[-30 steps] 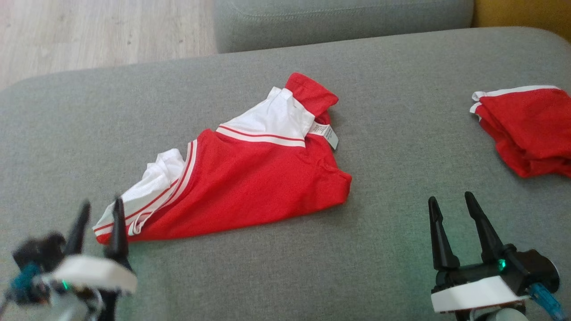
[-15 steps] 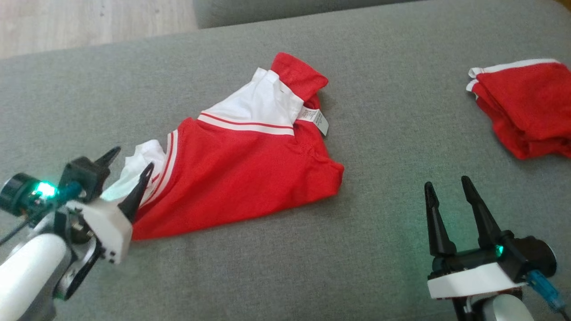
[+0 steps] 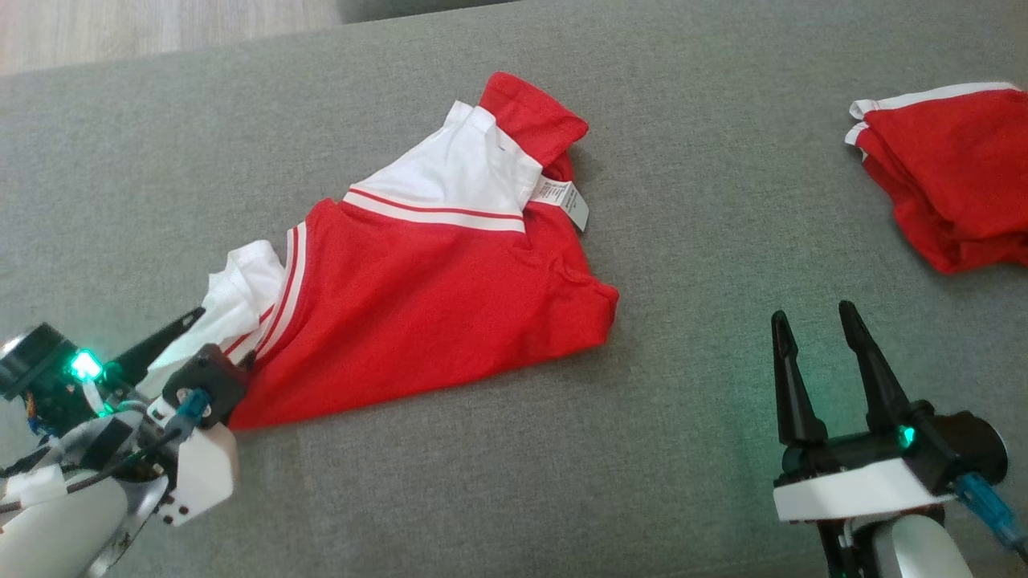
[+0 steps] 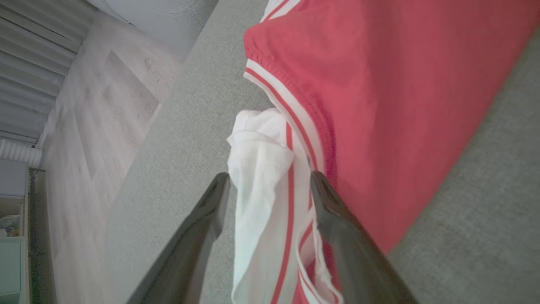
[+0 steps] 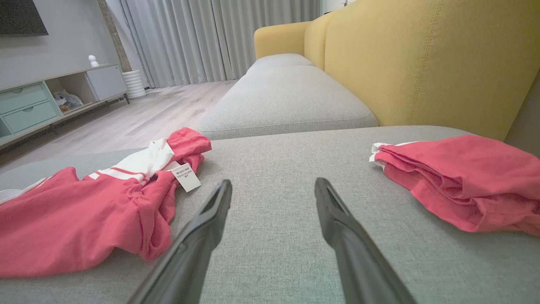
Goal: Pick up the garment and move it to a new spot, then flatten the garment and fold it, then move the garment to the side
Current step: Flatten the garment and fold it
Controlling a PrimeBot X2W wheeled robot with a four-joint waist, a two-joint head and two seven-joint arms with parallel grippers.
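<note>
While the garment (image 3: 434, 297) lies crumpled, a folded red pile (image 3: 956, 177) sits well apart.

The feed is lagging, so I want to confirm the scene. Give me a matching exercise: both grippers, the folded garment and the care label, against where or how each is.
1. left gripper
2. right gripper
3. folded garment
4. care label

A. open over bare cushion
B. at the cushion's far right
C. open astride the white sleeve
D. sticking out at the far end of the spread garment

Pairs: 1-C, 2-A, 3-B, 4-D
</note>
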